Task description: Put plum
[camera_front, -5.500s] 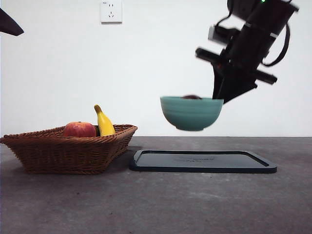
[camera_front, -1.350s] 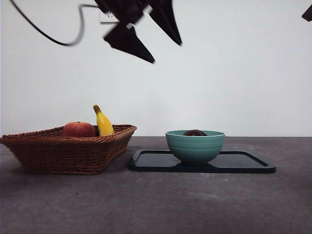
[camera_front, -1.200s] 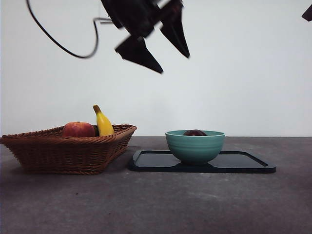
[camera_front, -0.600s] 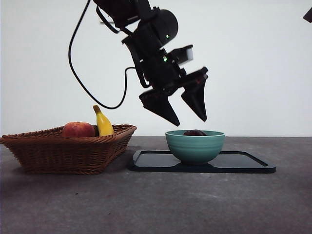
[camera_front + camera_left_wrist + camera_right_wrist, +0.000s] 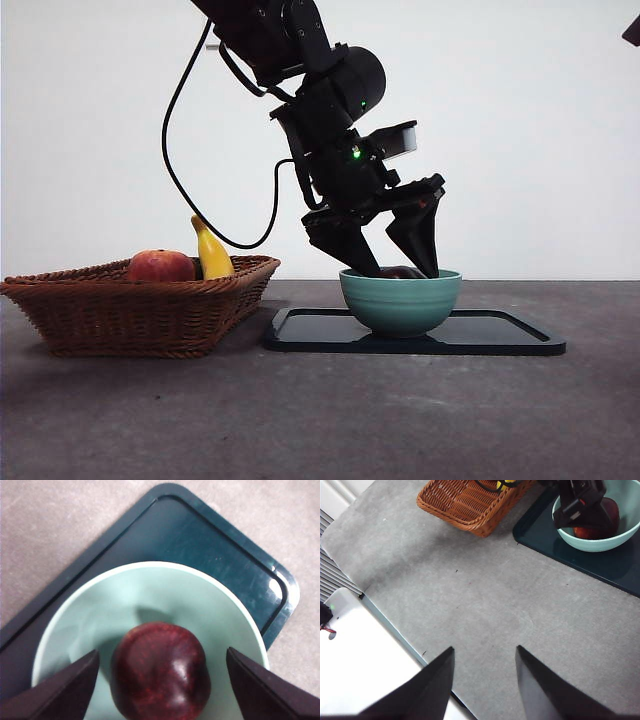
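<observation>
The dark maroon plum (image 5: 160, 670) lies inside a teal bowl (image 5: 400, 302) that stands on a dark tray (image 5: 500, 337). My left gripper (image 5: 398, 268) reaches down into the bowl, open, with one jaw on each side of the plum and a gap on both sides in the left wrist view. In the front view only the plum's top (image 5: 402, 272) shows between the jaws. My right gripper (image 5: 485, 649) is open and holds nothing, high above the bare table, away from the bowl (image 5: 615, 541).
A wicker basket (image 5: 140, 310) stands left of the tray, holding a red-orange fruit (image 5: 163, 266) and a yellow banana (image 5: 212, 252). The left arm's cable loops above the basket. A white block (image 5: 365, 660) lies past the table's edge.
The left arm came in from the upper left and dropped down. Its open jaws went from above the bowl's rim into the bowl, around the plum.
</observation>
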You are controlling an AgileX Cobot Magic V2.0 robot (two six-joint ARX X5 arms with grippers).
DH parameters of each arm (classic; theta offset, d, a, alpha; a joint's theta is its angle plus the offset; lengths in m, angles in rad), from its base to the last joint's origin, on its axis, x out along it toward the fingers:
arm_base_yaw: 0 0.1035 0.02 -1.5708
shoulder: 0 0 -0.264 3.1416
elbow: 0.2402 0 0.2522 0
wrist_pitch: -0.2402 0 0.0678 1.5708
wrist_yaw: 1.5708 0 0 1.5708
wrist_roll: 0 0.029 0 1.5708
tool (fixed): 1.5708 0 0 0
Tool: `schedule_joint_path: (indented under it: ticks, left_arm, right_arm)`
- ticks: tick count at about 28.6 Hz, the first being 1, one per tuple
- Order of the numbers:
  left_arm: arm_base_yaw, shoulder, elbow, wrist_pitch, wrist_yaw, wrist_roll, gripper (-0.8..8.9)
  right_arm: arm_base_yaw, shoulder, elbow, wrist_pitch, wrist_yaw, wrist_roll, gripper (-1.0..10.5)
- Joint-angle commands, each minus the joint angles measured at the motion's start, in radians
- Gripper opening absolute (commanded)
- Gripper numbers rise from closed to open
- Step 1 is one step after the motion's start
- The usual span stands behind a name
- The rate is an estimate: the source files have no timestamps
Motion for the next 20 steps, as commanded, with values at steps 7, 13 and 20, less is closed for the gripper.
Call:
schedule_joint_path:
  ticks: [7, 13, 20]
  left_arm:
    - [-0.013, 0.041, 0.032, 0.009, -0.005, 0.008, 4.00]
    - [-0.013, 0.042, 0.032, 0.007, -0.005, 0.009, 4.00]
    - [-0.013, 0.049, 0.032, 0.000, -0.005, 0.009, 4.00]
  right_arm:
    - [0.006, 0.006, 0.008, 0.003, 0.007, -0.002, 2.0]
    - [0.006, 0.006, 0.008, 0.003, 0.007, -0.002, 2.0]
    - [0.006, 0.006, 0.008, 0.003, 0.007, -0.002, 2.0]
